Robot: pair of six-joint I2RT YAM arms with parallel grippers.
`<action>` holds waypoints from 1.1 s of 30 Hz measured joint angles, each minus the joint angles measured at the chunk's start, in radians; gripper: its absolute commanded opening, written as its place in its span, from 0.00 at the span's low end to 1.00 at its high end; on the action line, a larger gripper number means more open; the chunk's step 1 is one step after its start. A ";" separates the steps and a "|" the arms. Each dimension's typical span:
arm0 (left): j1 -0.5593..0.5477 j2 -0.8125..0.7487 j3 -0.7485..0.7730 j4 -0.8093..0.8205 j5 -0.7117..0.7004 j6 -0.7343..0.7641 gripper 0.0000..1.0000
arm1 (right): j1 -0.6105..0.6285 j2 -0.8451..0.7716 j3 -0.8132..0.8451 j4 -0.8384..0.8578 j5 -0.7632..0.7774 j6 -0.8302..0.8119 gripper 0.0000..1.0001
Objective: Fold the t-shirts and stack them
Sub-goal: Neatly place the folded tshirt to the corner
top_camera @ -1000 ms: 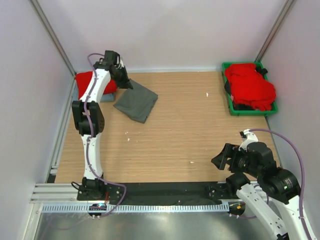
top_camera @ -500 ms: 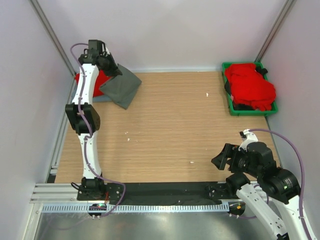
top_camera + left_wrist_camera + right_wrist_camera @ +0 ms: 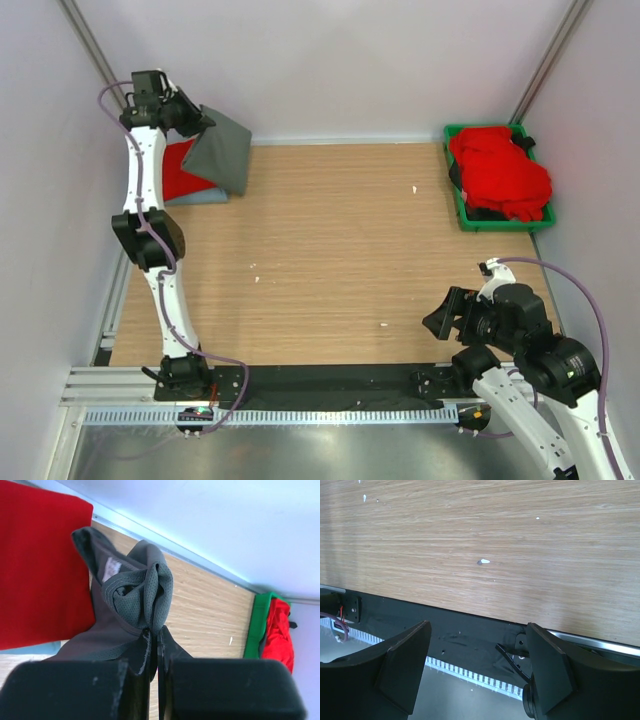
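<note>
My left gripper [image 3: 195, 122] is raised at the far left corner and shut on the folded dark charcoal grey t-shirt [image 3: 222, 152], which hangs from it above a folded red t-shirt [image 3: 178, 172] lying on a pale blue-grey one [image 3: 200, 198]. In the left wrist view the grey cloth [image 3: 135, 597] bunches between the closed fingers [image 3: 156, 645], with the red shirt [image 3: 40, 565] at the left. More red t-shirts [image 3: 500, 172] are heaped in the green bin [image 3: 467, 218] at the far right. My right gripper [image 3: 440, 318] is open and empty over the near edge [image 3: 475, 645].
White walls close the back and both sides of the wooden table [image 3: 340, 240]. A black strip and a metal rail [image 3: 330, 385] run along the near edge. Small white specks lie on the wood.
My left gripper has carried the grey t-shirt up and to the left, from the table beside the stack to above the red shirt. The right arm has not moved.
</note>
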 measured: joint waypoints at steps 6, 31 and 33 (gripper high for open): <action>0.044 0.000 0.000 0.053 0.047 -0.050 0.00 | 0.000 0.005 0.000 0.000 -0.001 0.000 0.83; 0.208 0.042 0.004 0.110 0.079 -0.072 0.00 | 0.000 0.041 -0.001 0.003 0.005 0.000 0.83; 0.224 0.077 0.011 0.121 0.082 -0.062 0.00 | 0.000 0.047 -0.001 0.003 0.005 0.000 0.83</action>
